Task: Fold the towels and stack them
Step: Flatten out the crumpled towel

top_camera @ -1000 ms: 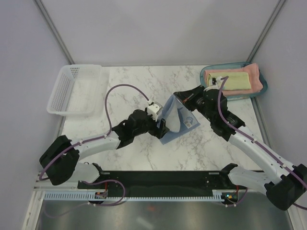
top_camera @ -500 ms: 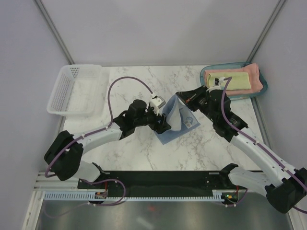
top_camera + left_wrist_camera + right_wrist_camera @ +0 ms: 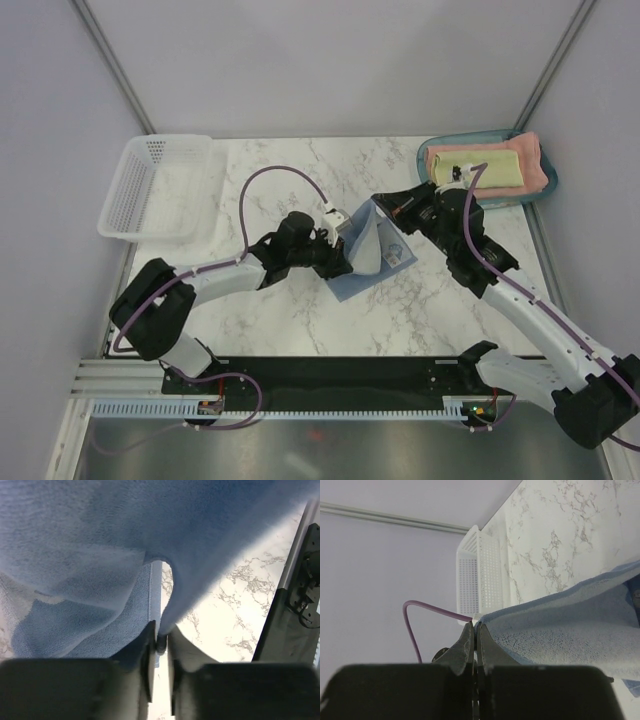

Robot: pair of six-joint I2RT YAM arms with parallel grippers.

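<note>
From overhead I see the grey-blue towel (image 3: 385, 262) near the middle of the marble worktop (image 3: 270, 170). Its lower part lies flat with a pale print showing, and its upper part is lifted into a peak between the two arms. The left claw (image 3: 345, 243) meets it from the left and the right claw (image 3: 385, 207) is at the raised top corner. From this height I cannot read either set of jaws.

The left wrist camera settles one. Its fingertips are clenched on a hanging fold of the blue cloth, with the rest draped above the lens and marble visible beneath. The right wrist camera settles the other. Its jaws are pressed together with the towel's hemmed edge pinched between them, and the white basket (image 3: 485, 575) stands beyond.

Only the overhead view shows the teal tray (image 3: 421, 160) at the far right. It holds the folded salmon-pink towel (image 3: 538, 165) with the pale-yellow towel (image 3: 495, 168) on top.
</note>
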